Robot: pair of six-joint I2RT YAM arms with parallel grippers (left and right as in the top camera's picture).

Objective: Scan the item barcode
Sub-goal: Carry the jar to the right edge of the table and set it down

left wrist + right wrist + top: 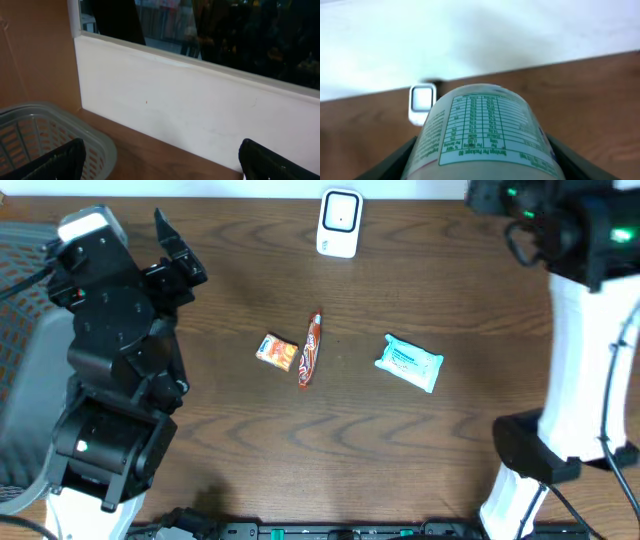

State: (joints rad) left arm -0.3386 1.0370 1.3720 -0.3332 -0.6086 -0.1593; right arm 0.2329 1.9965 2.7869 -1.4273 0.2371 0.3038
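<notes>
While right gripper point(487, 167) clamped labelled bottle point(432, 137) above bench point(600, 85), short of scanner point(422, 102), left gripper point(162, 160) sat wide open, empty, beside basket point(50, 125). Risk: nutrition panel point(487, 125) faced camera, barcode unseen; wrong face toward scanner would give no read. Round wall could twist in jaws.

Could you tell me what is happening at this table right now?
The right gripper holds a labelled container, nutrition table towards the wrist camera, with the white scanner ahead of it near the wall. The left gripper is open and empty, beside a plastic basket. An orange snack packet, a red stick pack and a blue tissue pack lie mid-table.
</notes>
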